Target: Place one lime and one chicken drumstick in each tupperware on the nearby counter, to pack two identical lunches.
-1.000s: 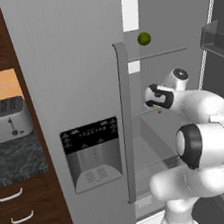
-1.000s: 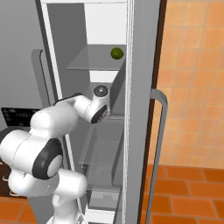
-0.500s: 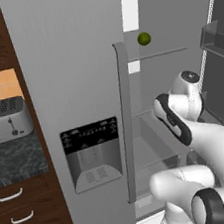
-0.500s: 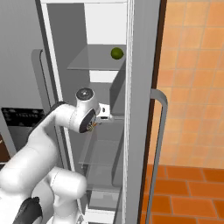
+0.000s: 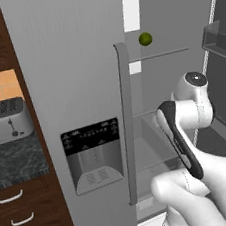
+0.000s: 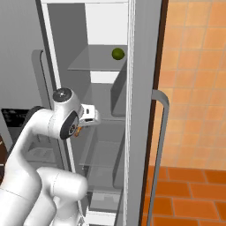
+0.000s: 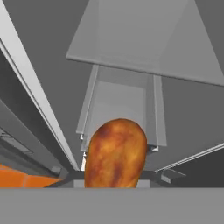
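A glossy, mottled golden-brown roasted chicken drumstick [image 7: 115, 153], rounded at its top end, is seen in the hand view rising from the bottom edge, pinched by the gripper [image 6: 84, 125], whose jaws are pressed in against it; the fingertips themselves are hidden behind the meat. In the right base view a small orange-brown patch of it shows beside the white hand, inside the open tall grey refrigerator [image 6: 141, 53].

A small round dark-green lime [image 5: 145, 39] lies on the upper translucent glass shelf [image 5: 160, 54] of the refrigerator, near that shelf's left front edge in the left base view; in the right base view it sits toward the shelf's right side, well above the gripper. Lower glass shelves, flat and smooth, are stacked beneath.

The refrigerator's closed brushed-grey door carries a long vertical bar handle [image 5: 128, 123] and a black ice and water dispenser panel [image 5: 93, 155]; the small white markings on it cannot be read. To the left, a shiny silver toaster [image 5: 6, 121] with slots on top stands on the dark marbled stone counter [image 5: 13, 166], near its right edge, above dark wood drawers with curved silver handles. An orange tiled wall [image 6: 194, 79] is seen on the right.
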Robot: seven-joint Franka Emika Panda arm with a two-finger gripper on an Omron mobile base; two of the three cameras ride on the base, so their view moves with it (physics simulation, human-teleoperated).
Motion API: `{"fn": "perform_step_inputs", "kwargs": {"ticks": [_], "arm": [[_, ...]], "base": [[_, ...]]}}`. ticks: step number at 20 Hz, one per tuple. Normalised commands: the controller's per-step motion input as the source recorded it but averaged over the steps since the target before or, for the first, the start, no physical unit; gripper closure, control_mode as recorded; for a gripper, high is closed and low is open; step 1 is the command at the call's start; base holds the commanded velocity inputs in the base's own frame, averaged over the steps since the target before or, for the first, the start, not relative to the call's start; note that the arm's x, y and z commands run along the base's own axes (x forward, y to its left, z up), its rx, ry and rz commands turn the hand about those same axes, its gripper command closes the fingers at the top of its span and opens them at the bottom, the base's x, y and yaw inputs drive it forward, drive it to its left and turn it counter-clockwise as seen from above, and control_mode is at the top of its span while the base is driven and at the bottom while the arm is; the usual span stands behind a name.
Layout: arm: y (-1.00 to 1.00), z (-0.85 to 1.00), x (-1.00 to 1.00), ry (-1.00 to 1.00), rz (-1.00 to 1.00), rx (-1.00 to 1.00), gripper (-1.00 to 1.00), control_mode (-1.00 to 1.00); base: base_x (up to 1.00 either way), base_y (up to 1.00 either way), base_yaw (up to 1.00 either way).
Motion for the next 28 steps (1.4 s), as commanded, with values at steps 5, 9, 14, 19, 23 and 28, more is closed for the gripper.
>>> {"fn": "perform_step_inputs", "kwargs": {"ticks": [5, 9, 14, 19, 23, 28], "arm": [[0.02, 0.39, -0.85, -0.02, 0.04, 0.00, 1.00, -1.00], [0.00, 0.00, -0.21, -0.01, 0.02, 0.00, 1.00, 1.00], [0.00, 0.00, 0.00, 0.00, 0.00, 0.00, 1.00, 1.00], [0.00, 0.00, 0.00, 0.00, 0.00, 0.00, 1.00, 1.00], [0.00, 0.00, 0.00, 0.00, 0.00, 0.00, 1.00, 1.00], [0.00, 0.00, 0.00, 0.00, 0.00, 0.00, 1.00, 1.00]], "base": [[0.00, 0.00, 0.00], [-0.64, 0.15, 0.11], [-0.56, 0.83, 0.16], [-0.01, 1.00, 0.08], [0.06, 1.00, 0.07], [0.17, 1.00, 0.08]]}}
